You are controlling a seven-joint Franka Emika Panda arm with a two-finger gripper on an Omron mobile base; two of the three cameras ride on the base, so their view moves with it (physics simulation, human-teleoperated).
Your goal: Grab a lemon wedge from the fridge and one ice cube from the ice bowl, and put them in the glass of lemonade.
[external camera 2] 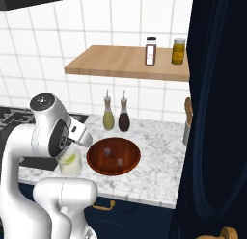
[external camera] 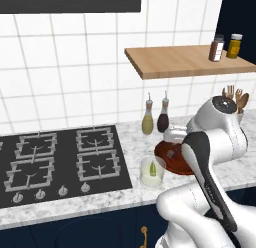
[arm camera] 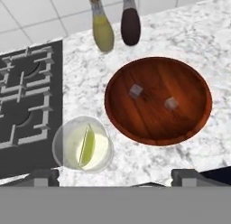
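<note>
Lemon wedge [arm camera: 88,145] sits in the glass of lemonade [arm camera: 83,144], so I next descend toward the 1 o'clock ice bowl [arm camera: 158,101] for an ice cube [arm camera: 135,91]; hand [arm camera: 115,178] spread wide, holding nothing.

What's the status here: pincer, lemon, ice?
Pincer open, empty, above the counter. Lemon wedge already in glass of lemonade. Two ice cubes, nearest, in ice bowl. Nothing blocking the bowl.
</note>
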